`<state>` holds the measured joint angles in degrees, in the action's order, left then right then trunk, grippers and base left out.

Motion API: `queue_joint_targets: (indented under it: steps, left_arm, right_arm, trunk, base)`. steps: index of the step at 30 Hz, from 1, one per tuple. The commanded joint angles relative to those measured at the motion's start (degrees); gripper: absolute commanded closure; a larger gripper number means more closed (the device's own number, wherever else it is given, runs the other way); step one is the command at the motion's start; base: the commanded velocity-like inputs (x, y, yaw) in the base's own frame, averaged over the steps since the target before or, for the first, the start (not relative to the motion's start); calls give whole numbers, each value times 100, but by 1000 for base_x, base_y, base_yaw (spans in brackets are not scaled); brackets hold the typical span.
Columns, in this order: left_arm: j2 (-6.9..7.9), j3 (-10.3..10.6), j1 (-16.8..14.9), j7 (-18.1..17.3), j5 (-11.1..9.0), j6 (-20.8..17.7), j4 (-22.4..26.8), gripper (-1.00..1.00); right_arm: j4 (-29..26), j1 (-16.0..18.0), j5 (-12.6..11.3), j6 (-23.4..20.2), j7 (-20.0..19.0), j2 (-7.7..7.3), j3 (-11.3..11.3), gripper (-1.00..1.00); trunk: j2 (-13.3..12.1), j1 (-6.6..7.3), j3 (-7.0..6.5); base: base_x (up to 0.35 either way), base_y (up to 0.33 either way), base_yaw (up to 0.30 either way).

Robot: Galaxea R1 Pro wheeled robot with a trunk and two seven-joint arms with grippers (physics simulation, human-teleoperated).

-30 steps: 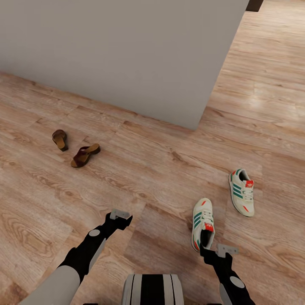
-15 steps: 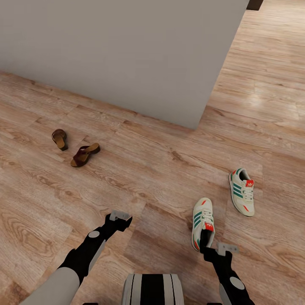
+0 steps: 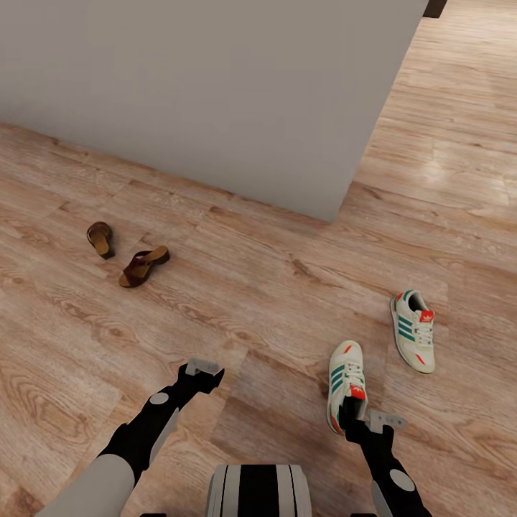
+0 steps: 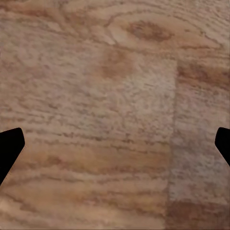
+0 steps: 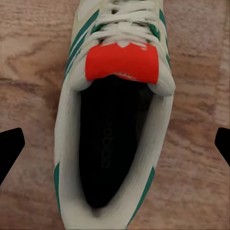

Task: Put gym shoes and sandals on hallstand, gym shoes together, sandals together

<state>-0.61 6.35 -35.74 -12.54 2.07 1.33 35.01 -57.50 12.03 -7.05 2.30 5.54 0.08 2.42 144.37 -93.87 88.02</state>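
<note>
Cream-white low gym shoes with green stripes lie apart on the light wood-plank corridor floor [image 3: 273, 301]; the nearer shoe [image 3: 346, 384] sits beneath the right gripper [image 5: 115, 143], its jaws spread wide. The left gripper [image 4: 115, 143] hangs released over bare floor.

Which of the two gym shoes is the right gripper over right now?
The nearer gym shoe, directly under the right gripper, its opening in the right wrist view. The other gym shoe lies farther off to the right.

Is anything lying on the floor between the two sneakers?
No. In the head view, only bare plank floor separates the near gym shoe from the far gym shoe.
</note>
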Motion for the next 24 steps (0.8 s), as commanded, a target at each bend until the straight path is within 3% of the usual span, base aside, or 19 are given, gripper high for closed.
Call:
queue_joint_targets:
  steps: [1, 11, 24]
  left_arm:
    - [0, -2, 1, -11, 22, 15, -2, -100]
    - [-1, -2, 2, -11, 22, 17, -9, -100]
    - [9, 8, 6, -7, 29, 31, 9, -100]
  right_arm:
    - [-2, 1, -62, 24, 8, 1, -3, -100]
    - [-7, 1, -68, 25, 8, 1, -4, -100]
    - [-7, 1, -69, 25, 9, 1, -5, -100]
  trunk:
    - [1, 0, 3]
    - [1, 0, 3]
    - [1, 0, 3]
  base:
    - [43, 13, 0]
    - [13, 4, -3]
    - [1, 0, -91]
